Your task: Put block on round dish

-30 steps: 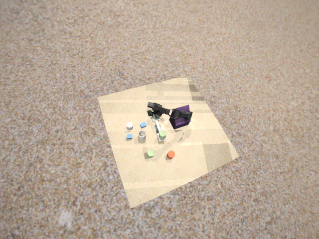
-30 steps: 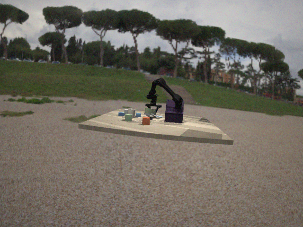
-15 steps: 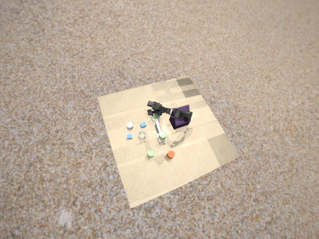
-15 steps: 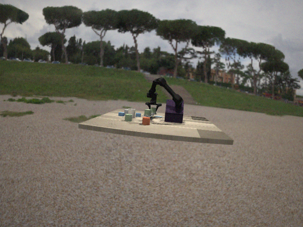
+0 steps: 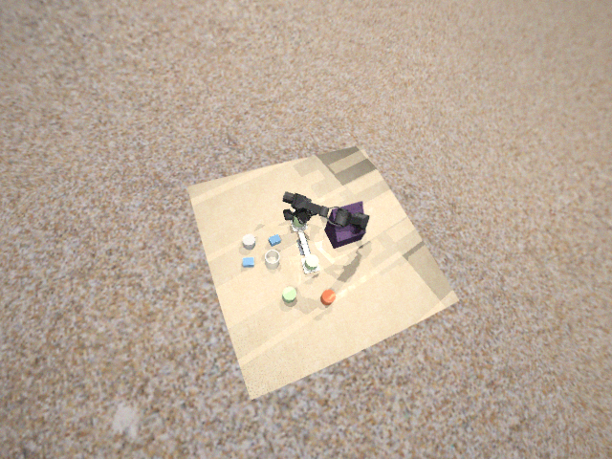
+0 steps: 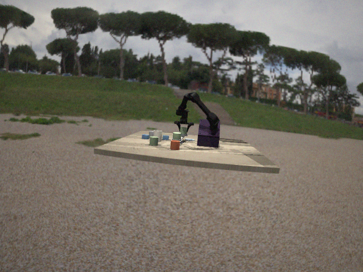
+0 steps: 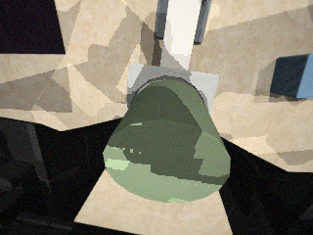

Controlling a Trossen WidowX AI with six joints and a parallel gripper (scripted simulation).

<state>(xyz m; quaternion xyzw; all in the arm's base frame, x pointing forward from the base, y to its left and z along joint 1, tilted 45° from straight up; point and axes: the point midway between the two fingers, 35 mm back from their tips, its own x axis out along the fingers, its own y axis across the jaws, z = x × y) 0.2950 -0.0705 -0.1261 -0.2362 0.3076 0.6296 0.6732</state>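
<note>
My gripper (image 5: 298,217) (image 6: 184,127) (image 7: 166,129) is shut on one green cup (image 5: 297,224) (image 6: 183,130) (image 7: 163,162), at the end of the balance (image 5: 303,244) (image 7: 181,36) farther from the exterior camera. The cup is upright and appears a little above its square end plate (image 7: 210,87). Its underside and what lies beneath it are hidden in the wrist view. The other green cup (image 5: 311,261) (image 6: 176,136) stands on the opposite end, which looks lower in the exterior view. I see no block at either end. I cannot make out the round dish with certainty.
A purple box (image 5: 345,237) (image 6: 208,140) stands by the arm's base. Two blue blocks (image 5: 274,240) (image 5: 249,262), a white cylinder (image 5: 249,241) and a pale open cup (image 5: 272,259) stand to one side. A green cylinder (image 5: 289,295) (image 6: 153,141) and an orange one (image 5: 328,296) (image 6: 174,145) stand beyond the balance.
</note>
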